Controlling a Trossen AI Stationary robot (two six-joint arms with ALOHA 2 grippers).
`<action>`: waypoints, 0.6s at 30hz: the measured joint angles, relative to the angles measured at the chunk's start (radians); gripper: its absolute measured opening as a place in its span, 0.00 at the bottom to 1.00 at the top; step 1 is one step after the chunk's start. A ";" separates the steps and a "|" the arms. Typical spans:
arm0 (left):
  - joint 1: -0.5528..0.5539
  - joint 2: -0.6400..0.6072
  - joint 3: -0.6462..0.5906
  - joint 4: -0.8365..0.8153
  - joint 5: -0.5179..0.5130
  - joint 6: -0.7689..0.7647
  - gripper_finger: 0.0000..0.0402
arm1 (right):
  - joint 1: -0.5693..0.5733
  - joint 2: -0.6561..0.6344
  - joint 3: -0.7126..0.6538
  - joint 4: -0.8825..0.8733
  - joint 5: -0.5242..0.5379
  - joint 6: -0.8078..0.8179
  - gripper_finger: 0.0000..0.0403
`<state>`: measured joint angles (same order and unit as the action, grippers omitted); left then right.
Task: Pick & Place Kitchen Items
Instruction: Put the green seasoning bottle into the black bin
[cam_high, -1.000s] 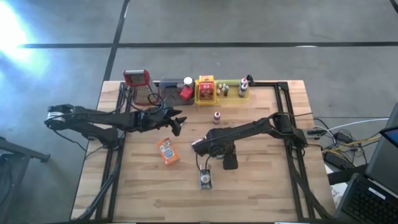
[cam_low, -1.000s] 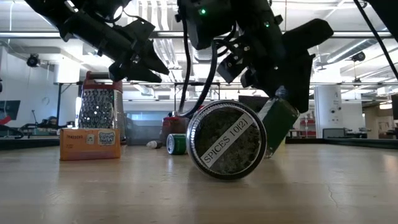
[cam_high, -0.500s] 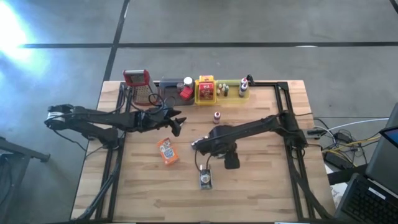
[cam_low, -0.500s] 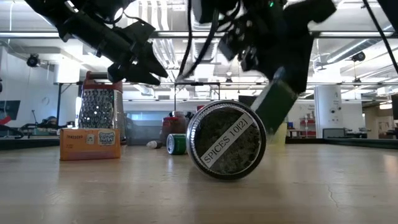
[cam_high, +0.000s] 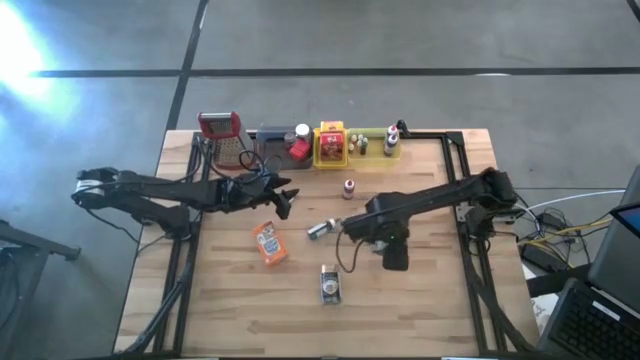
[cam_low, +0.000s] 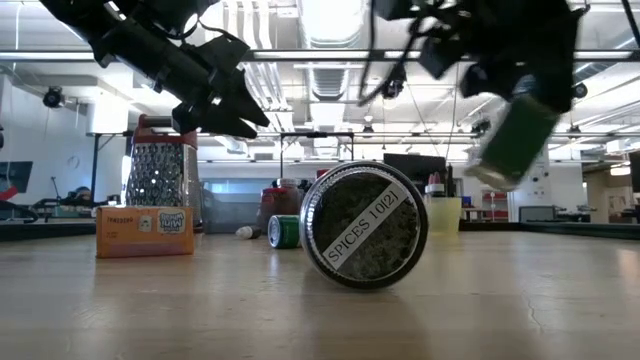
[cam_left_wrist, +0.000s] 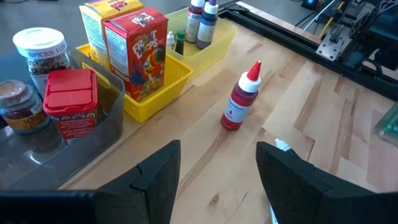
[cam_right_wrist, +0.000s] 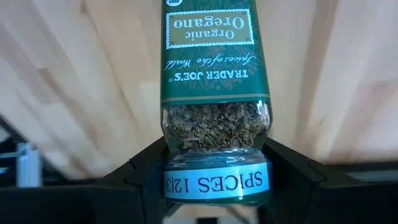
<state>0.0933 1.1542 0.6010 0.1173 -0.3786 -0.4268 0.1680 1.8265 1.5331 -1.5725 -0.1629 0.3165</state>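
Observation:
My right gripper (cam_high: 400, 240) is shut on a green-labelled oregano jar (cam_right_wrist: 211, 74) above the middle of the table; in the low view the jar (cam_low: 508, 138) hangs tilted in the air. My left gripper (cam_high: 284, 199) hovers open left of centre, nothing between its fingers (cam_left_wrist: 217, 180). A round spice tin (cam_high: 330, 286) lies on its side near the front. An orange packet (cam_high: 268, 243) lies flat left of it. A small red bottle with a white cap (cam_left_wrist: 240, 102) stands upright behind the middle. My right gripper pinches the oregano jar between its two fingers at the lid end with the blue label (cam_right_wrist: 186, 182). The fingers (cam_right_wrist: 146, 171) come steeply from above, one on each side. The jar is lifted clear of the table and tilted, its bottom end (cam_high: 318, 231) pointing down and toward the table's left.
Along the far edge stand a grey tray (cam_high: 272, 143), a yellow tray (cam_high: 331, 157) with boxes and a pale green tray (cam_high: 375, 152) with small bottles. A red-topped grater (cam_high: 221, 134) stands at the far left. Bare wood lies at the near right.
My right gripper has risen and drawn toward the table's right edge, rolling a little, still shut on the oregano jar. The jar has come up from low behind the round tin and now hangs clear, high at the right of the low view.

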 joint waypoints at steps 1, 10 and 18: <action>0.000 0.000 0.000 0.000 0.000 0.000 0.54 | 0.000 -0.015 -0.022 0.000 -0.017 0.025 0.49; 0.000 0.000 0.000 0.002 -0.004 -0.001 0.54 | 0.000 -0.084 -0.184 0.002 -0.177 0.212 0.50; 0.000 0.000 0.000 0.002 -0.004 -0.003 0.54 | -0.017 -0.081 -0.364 0.002 -0.390 0.260 0.50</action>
<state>0.0933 1.1542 0.6010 0.1192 -0.3824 -0.4293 0.1506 1.7452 1.1696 -1.5708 -0.5530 0.5770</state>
